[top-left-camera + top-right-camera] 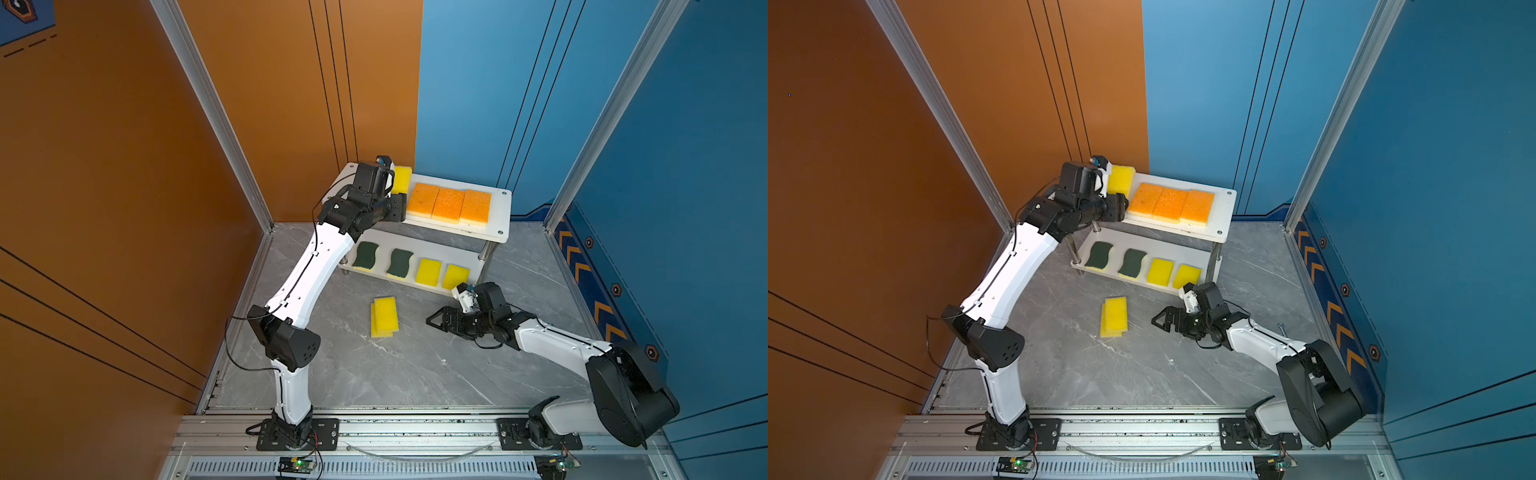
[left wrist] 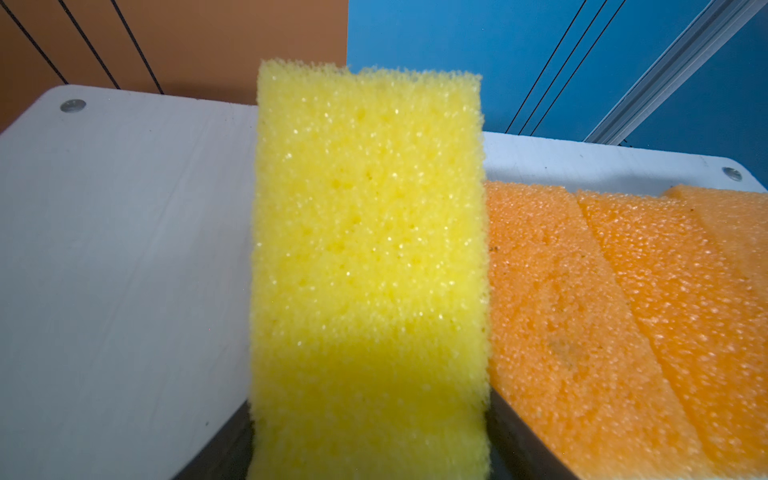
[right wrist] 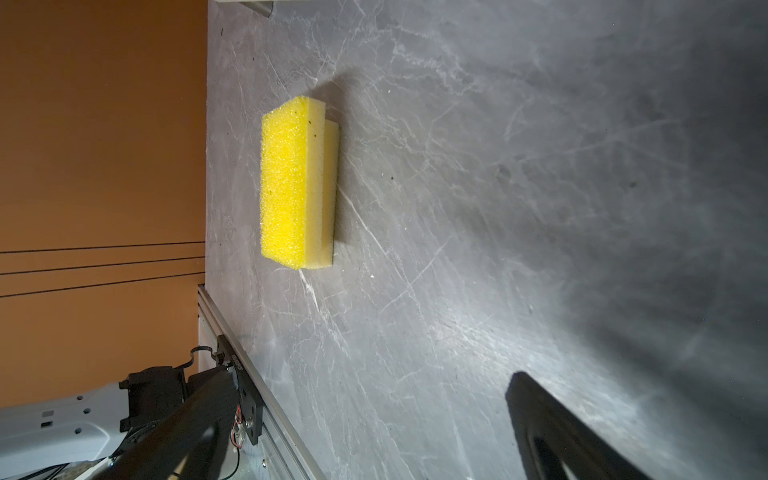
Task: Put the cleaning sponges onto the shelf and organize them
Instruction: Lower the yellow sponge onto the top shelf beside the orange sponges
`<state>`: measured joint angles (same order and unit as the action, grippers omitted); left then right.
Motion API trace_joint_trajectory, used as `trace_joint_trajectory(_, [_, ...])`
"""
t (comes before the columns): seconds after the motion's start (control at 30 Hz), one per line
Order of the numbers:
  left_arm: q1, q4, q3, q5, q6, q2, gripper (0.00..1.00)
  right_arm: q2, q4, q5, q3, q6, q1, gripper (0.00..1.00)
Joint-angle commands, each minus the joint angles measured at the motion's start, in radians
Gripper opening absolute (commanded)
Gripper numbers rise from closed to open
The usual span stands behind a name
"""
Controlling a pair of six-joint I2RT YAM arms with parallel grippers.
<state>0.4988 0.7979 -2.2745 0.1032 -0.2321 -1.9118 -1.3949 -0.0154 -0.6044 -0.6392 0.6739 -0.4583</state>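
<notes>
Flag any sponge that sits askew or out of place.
Two yellow sponges lie stacked on the table in front of the shelf, the upper one shifted off the lower. On the lower tier, the rightmost yellow sponge sits slightly turned against its neighbour. The orange sponges lie in a tidy row.

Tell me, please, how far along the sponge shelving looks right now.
Done: three orange sponges on the shelf top; two green pads and two yellow sponges below. In hand: left tool setting a yellow sponge beside the orange ones. Left: two stacked sponges on the floor, right tool nearby.
</notes>
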Motion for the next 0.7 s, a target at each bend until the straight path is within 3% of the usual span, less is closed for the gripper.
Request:
trace_joint_trajectory(0.0, [0.007,0.013,-0.002,0.005,0.005,0.011,0.7,0.007,-0.015,0.009,0.014,0.007,0.001,1.0])
trace_joint_trajectory(0.67, [0.007,0.013,0.0,0.007,0.014,0.011,0.74,-0.001,-0.023,0.009,0.018,0.007,0.001,1.0])
